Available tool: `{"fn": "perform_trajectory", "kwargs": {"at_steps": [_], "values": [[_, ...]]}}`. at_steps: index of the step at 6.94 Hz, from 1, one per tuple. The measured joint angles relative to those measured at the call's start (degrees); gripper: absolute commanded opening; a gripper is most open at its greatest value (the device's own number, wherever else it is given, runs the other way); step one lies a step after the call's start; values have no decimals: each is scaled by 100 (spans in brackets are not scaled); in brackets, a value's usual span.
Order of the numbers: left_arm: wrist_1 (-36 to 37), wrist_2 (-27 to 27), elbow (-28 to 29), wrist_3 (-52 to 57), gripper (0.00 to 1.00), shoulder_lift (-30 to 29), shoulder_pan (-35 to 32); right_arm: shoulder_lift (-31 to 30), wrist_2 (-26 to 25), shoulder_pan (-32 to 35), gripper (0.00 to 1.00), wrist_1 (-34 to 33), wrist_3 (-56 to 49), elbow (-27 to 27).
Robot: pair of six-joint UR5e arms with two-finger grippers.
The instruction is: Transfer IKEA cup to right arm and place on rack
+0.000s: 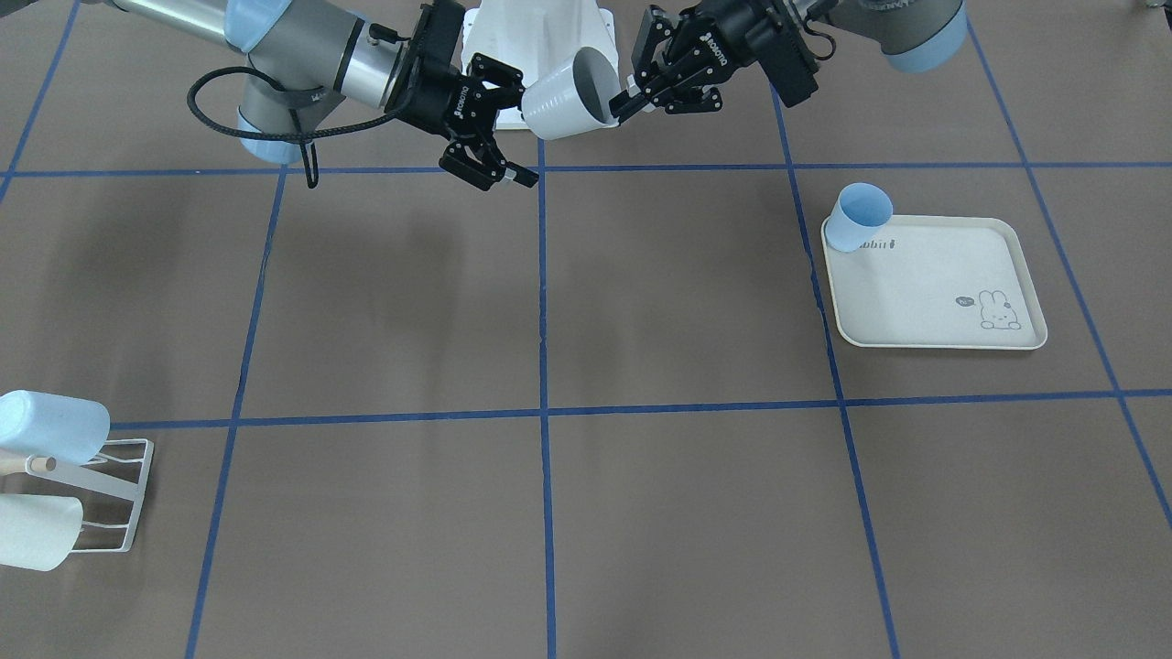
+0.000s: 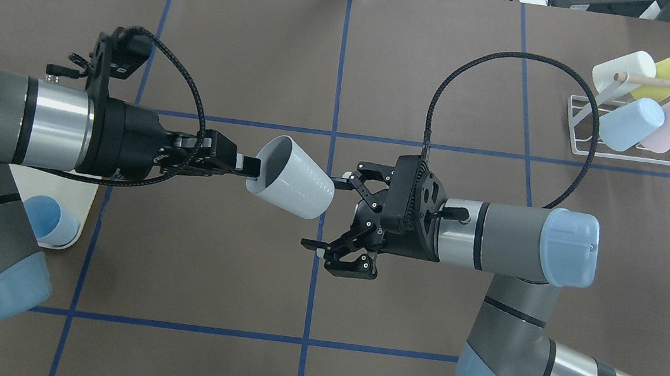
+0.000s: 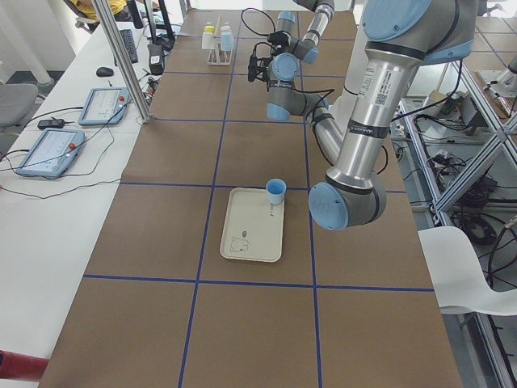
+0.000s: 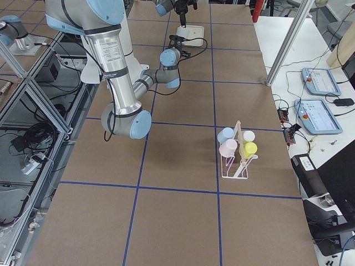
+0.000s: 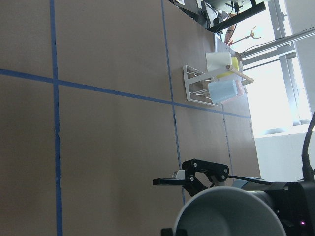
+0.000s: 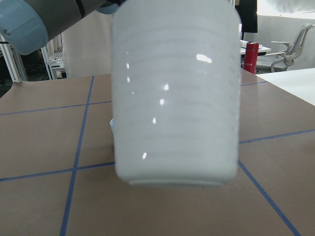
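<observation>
The IKEA cup (image 2: 296,178) is white and ribbed, held in the air on its side over the table's middle. My left gripper (image 2: 253,168) is shut on its rim, one finger inside the mouth, also seen in the front view as left gripper (image 1: 628,99) on cup (image 1: 563,102). My right gripper (image 2: 323,213) stands open at the cup's base, its fingers spread wide and not closed on it. The cup (image 6: 174,93) fills the right wrist view. The white wire rack (image 2: 633,153) stands at the far right and carries several cups.
A cream tray (image 1: 934,293) with a rabbit drawing lies on my left side, a pale blue cup (image 1: 859,217) upright on its corner. Blue tape lines cross the brown table. The rack (image 1: 119,494) sits near the table's far edge.
</observation>
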Motion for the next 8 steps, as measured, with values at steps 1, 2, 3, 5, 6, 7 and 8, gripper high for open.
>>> {"fn": "perform_trajectory", "kwargs": {"at_steps": [1, 2, 3, 5, 6, 7, 8], "values": [[0, 88, 38, -1, 0, -15, 102, 10, -22, 0, 99, 0, -1, 6], [0, 141, 56, -1, 0, -18, 184, 13, -46, 0, 99, 1, -4, 14], [0, 211, 70, -1, 0, -20, 261, 18, -68, 0, 99, 1, -10, 21], [-4, 330, 169, -1, 0, -57, 366, 19, -81, 0, 99, 7, -25, 27], [-4, 348, 222, -1, 0, -79, 381, 22, -82, 0, 98, 8, -27, 27], [-7, 356, 254, -1, 0, -87, 384, 24, -82, 0, 84, 9, -28, 30], [-6, 360, 263, -1, 0, -87, 387, 24, -82, 2, 68, 9, -31, 33]]}}
